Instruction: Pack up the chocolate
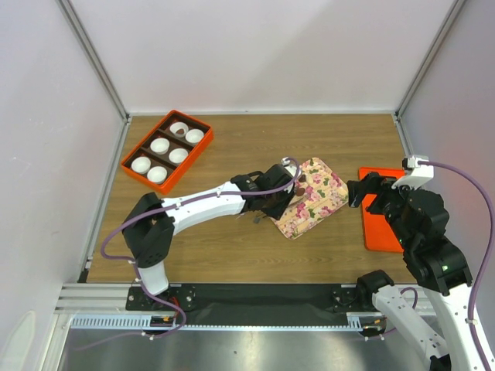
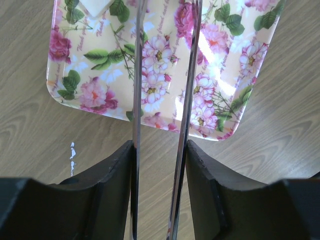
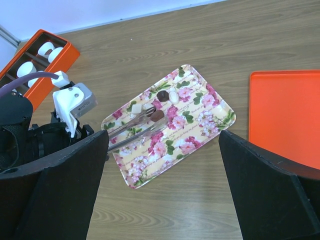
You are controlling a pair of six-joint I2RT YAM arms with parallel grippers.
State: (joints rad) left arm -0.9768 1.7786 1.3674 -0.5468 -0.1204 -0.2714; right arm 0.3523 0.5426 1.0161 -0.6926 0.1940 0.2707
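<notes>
The left gripper (image 2: 160, 146) clamps metal tongs (image 3: 131, 122), blades slightly apart, pointing along the flowered tray (image 3: 206, 120). A dark chocolate (image 3: 157, 116) lies on the tray just at the blade tips, a second chocolate (image 3: 161, 95) just beyond. The right gripper (image 3: 162, 137) hangs open, well apart.

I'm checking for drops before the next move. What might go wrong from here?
1. The left hand grips thin tongs whose tips sit near a round chocolate; it may squirt out when pinched.
2. The tray lies loose on the table, so a downward push might shift it.
3. The box with cups is far to the left; a weak pinch may drop the piece on the way.
</notes>
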